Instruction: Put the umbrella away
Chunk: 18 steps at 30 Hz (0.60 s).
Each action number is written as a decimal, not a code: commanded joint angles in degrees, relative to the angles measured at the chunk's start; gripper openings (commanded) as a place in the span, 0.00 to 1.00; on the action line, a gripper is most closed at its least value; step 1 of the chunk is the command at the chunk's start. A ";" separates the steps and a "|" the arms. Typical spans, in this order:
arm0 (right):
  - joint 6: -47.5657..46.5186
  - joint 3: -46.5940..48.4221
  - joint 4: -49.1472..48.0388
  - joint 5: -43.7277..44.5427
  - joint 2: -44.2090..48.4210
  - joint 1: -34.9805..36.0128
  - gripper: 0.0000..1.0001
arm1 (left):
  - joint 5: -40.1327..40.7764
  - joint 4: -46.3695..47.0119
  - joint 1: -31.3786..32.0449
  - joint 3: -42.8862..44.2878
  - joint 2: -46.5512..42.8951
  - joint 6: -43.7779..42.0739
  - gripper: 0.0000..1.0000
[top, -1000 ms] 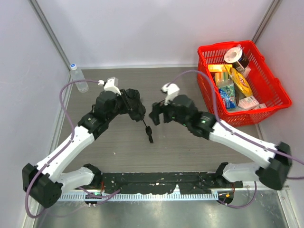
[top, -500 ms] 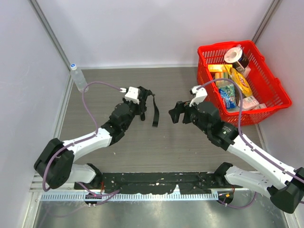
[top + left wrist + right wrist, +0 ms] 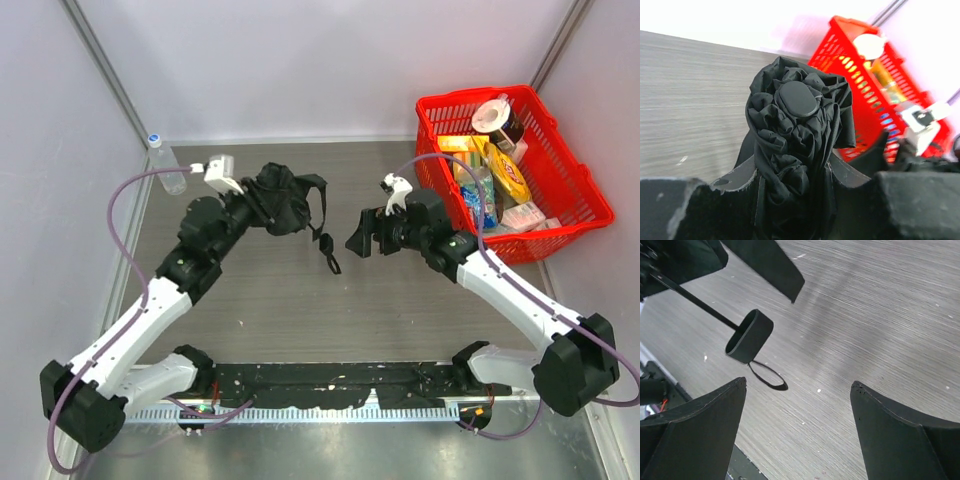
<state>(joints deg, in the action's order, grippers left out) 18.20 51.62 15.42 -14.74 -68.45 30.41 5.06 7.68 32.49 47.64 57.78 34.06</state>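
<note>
The step in hand is judged to be the handling of the bundle in mid-air. The all-black fabric collapsible umbrella point(image 3: 285, 195) is gathered into a tight wad and is seen upper left of centre in the overhead frame, apparently lifted off the grey wood-grain surface point(image 3: 400, 310). It is pinched in the left claw point(image 3: 792, 172), whose fingers are pressed against the crumpled fabric on either side, with a round cap bulging above them. The short black wrist strap point(image 3: 328, 245) is left dangling below and to the right of the bundle; in the right wrist view its end is seen hanging free, with a shadow cast beneath it.

The red plastic mesh basket point(image 3: 590, 205), at the upper right of the frame and already crowded with packaged goods, is taken as the likely destination. For now the bundle is to be kept over the middle of the table, for the right claw to close on it or its strap; the loose strap may need to be kept from snagging.

The left arm is stretched from the lower-left corner diagonally up towards the centre; the right arm is extended from the lower right up and leftwards. The right claw point(image 3: 799, 384) is turned towards the bundle with its fingers spread wide, nothing is held between them, and it is kept apart from the strap.
</note>
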 commanded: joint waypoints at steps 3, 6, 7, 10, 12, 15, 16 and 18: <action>-3.34 1.29 -7.67 -13.63 2.44 0.00 0.88 | -20.78 -11.37 -7.61 5.18 -3.55 18.75 0.00; -3.95 1.38 -10.32 -13.13 3.06 -0.09 0.88 | -25.34 -15.24 -9.63 7.20 -3.55 18.85 0.00; -4.31 2.43 -10.06 -12.16 2.71 -0.09 0.88 | -27.02 -15.24 -9.99 7.29 -3.64 18.93 0.00; -3.44 4.81 -10.41 -9.16 0.95 0.00 0.88 | -28.79 -16.12 -10.43 7.29 -4.08 19.98 0.00; -2.29 6.30 -10.85 -11.17 -1.68 0.17 0.88 | -30.72 -13.94 -10.78 6.16 -4.51 20.78 0.00; 0.16 6.04 -13.65 -13.12 -2.48 0.17 0.89 | -31.95 -10.94 -11.05 4.49 -5.66 21.31 0.00; 0.61 5.95 -14.45 -14.51 -2.92 -0.35 0.91 | -33.00 -9.37 -11.22 4.05 -5.75 21.39 0.00; 1.23 6.22 -15.07 -22.55 -5.10 -1.84 0.92 | -35.98 -5.08 -11.75 2.73 -6.10 21.83 0.00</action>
<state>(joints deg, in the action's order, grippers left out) 17.02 55.81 5.26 -26.87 -71.13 30.17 -23.59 -8.80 21.71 51.11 54.26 53.63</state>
